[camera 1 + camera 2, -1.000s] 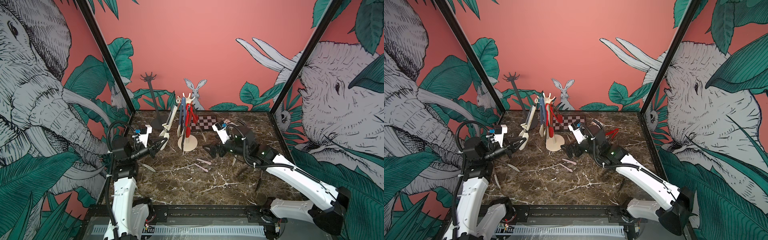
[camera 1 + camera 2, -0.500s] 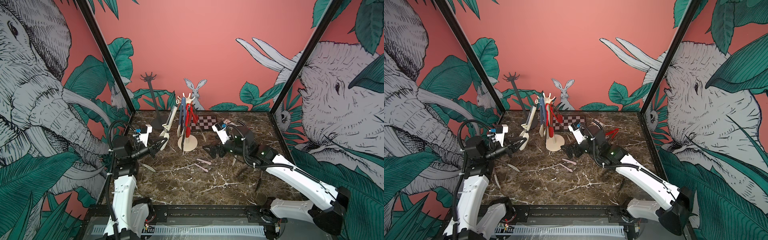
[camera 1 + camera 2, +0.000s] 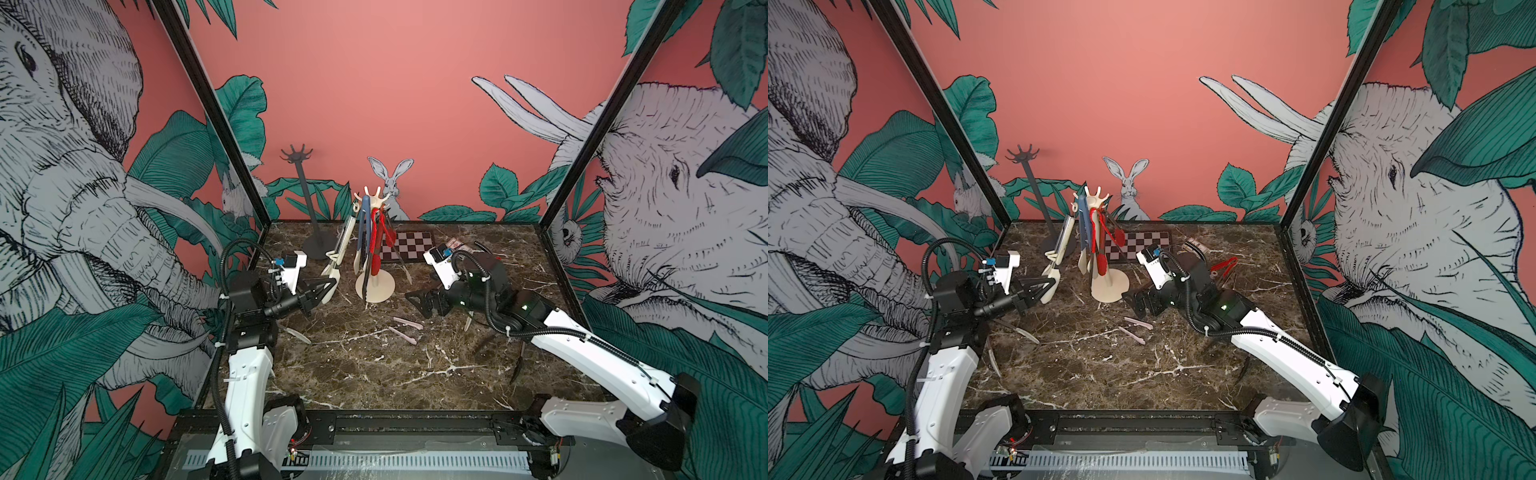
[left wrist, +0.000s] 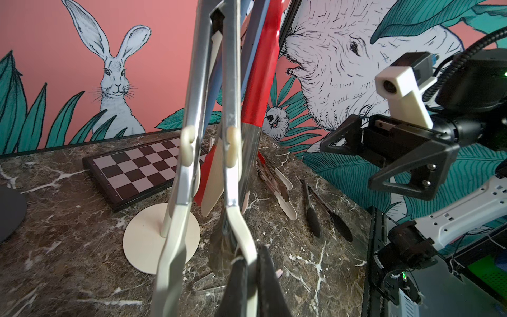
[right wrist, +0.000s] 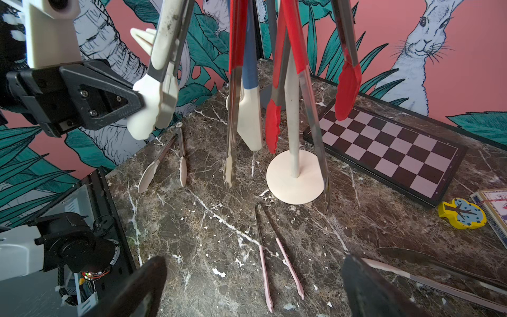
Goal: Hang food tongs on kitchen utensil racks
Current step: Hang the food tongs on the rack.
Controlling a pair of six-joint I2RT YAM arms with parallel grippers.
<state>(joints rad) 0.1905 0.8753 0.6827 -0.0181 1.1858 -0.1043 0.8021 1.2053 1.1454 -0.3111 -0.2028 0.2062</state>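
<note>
The cream-tipped tongs (image 3: 344, 243) are up off the table, slanting down and away from the crown of the cream-white rack (image 3: 376, 286). Their top end sits right at the prongs, but I honestly can't tell whether the loop is actually on a hook. The low end is where the action is: the left gripper (image 3: 330, 286) is clamped tight on one of the cream tips, which you can see best in the left wrist view.

That rack stands mid-table, just in front of the checkered board (image 3: 411, 245). It's got blue tongs (image 3: 365, 216) and red tongs (image 3: 375, 262) dangling around the pole. The dark grey rack (image 3: 304, 187) is further back towards the left corner.

The right gripper (image 3: 424, 303) hovers low just to the right of the cream base, jaws spread wide, gripping nothing.

Loose stuff lies on the marble table (image 3: 374, 374). A pink-tipped pair (image 5: 263, 260) is in front of the rack, a small cream-tipped pair (image 5: 183, 171) is over by the left arm, and a black-tipped pair (image 4: 314, 222) is on the right arm's side.
</note>
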